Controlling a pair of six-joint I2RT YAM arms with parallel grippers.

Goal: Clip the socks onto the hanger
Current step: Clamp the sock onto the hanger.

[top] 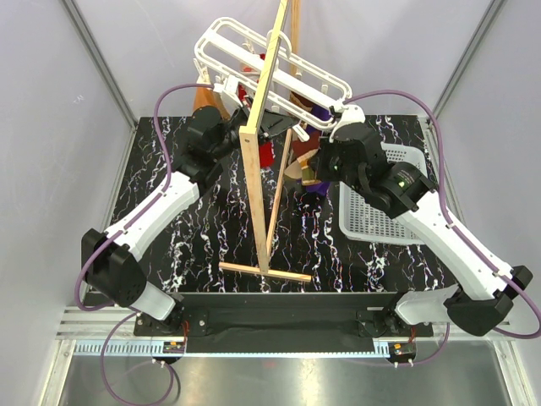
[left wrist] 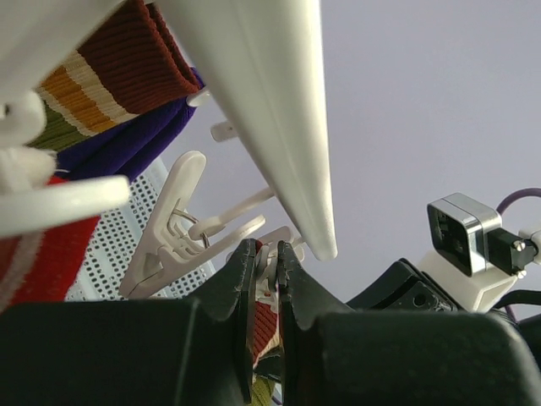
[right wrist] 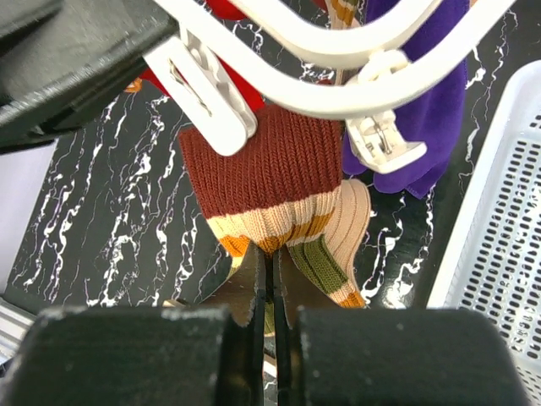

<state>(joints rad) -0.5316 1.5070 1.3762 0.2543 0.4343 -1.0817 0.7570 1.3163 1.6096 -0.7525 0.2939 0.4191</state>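
Observation:
The white hanger (top: 221, 44) hangs tilted from the wooden stand, and its bars (right wrist: 338, 51) cross the top of the right wrist view. A striped sock (right wrist: 270, 173) in maroon, tan, orange and green hangs below a white peg (right wrist: 215, 97). My right gripper (right wrist: 271, 264) is shut on this sock's lower cuff. My left gripper (left wrist: 269, 258) is shut on a white peg (left wrist: 272, 264) under a hanger bar (left wrist: 270, 101), with striped fabric (left wrist: 264, 326) showing between its fingers. A red sock (top: 266, 156) and a purple one (right wrist: 427, 118) also hang there.
The tall wooden A-frame stand (top: 258, 169) rises in the middle of the black marbled table (top: 203, 237). A white perforated basket (top: 380, 211) lies at the right, under my right arm. Another free peg (left wrist: 169, 224) dangles left of my left gripper.

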